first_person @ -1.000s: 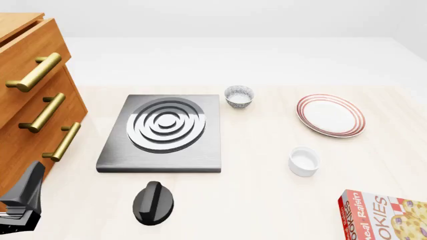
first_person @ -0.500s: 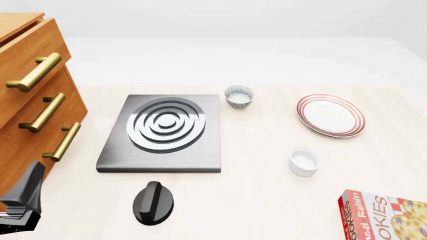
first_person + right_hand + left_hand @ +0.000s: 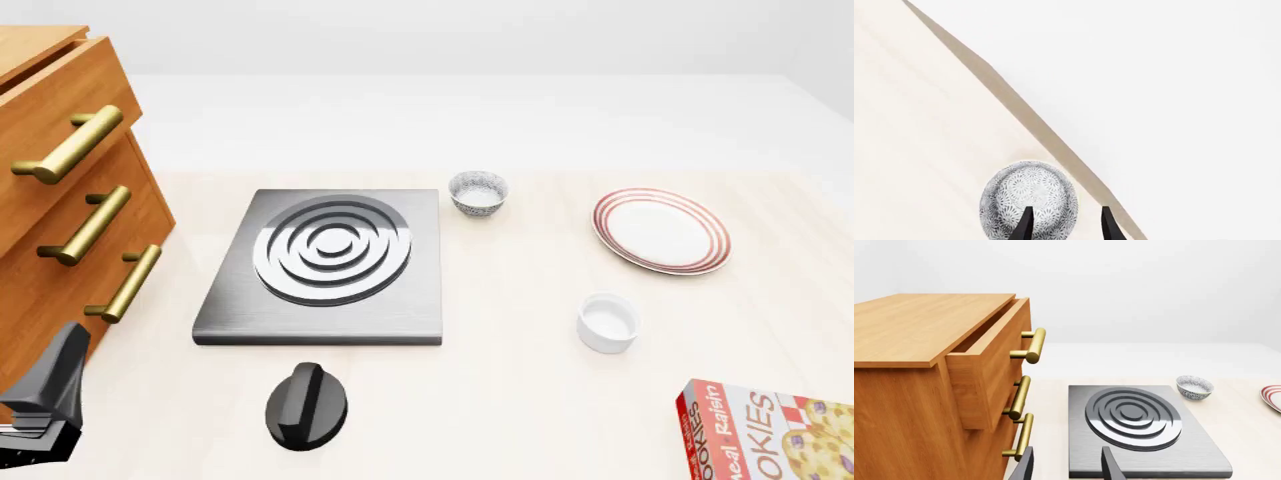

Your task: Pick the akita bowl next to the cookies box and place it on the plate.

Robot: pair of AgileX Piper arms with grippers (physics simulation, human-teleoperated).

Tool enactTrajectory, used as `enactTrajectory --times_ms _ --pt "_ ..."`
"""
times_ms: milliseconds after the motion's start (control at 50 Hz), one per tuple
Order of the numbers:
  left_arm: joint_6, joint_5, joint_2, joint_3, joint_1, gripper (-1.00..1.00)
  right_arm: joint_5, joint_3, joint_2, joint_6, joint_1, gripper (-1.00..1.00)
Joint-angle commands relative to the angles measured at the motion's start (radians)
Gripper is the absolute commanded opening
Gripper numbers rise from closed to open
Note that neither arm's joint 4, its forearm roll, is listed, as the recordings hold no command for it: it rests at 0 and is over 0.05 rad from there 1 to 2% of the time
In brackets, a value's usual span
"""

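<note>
An akita bowl [image 3: 1029, 204] is seen just ahead of the parted right gripper [image 3: 1066, 224]; the left gripper [image 3: 1066, 465] is likewise held apart.

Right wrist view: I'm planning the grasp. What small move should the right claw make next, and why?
Probably shift the right claw sideways to centre on the akita bowl, then advance: its fingers stand apart, but the bowl sits just ahead, off-centre behind one finger.

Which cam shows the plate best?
Front view: the whole plate is in frame with nothing in front of it, and its red rings are clear. The left wrist view catches only a sliver of its rim at the picture's edge. The right wrist view doesn't show it.
</note>
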Motion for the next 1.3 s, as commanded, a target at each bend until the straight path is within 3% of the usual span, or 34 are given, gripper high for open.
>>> enactTrajectory --times_ms 20,1020,1300 --pt "0.000 0.000 0.000 0.000 0.000 1.00 -0.004 0.004 0.017 -0.009 -0.005 1.00" --pt "0.000 0.000 0.000 0.000 0.000 1.00 -0.017 0.020 0.106 -0.033 -0.010 1.00" --pt "0.000 0.000 0.000 0.000 0.000 1.00 -0.039 0.051 0.139 -0.079 -0.039 1.00"
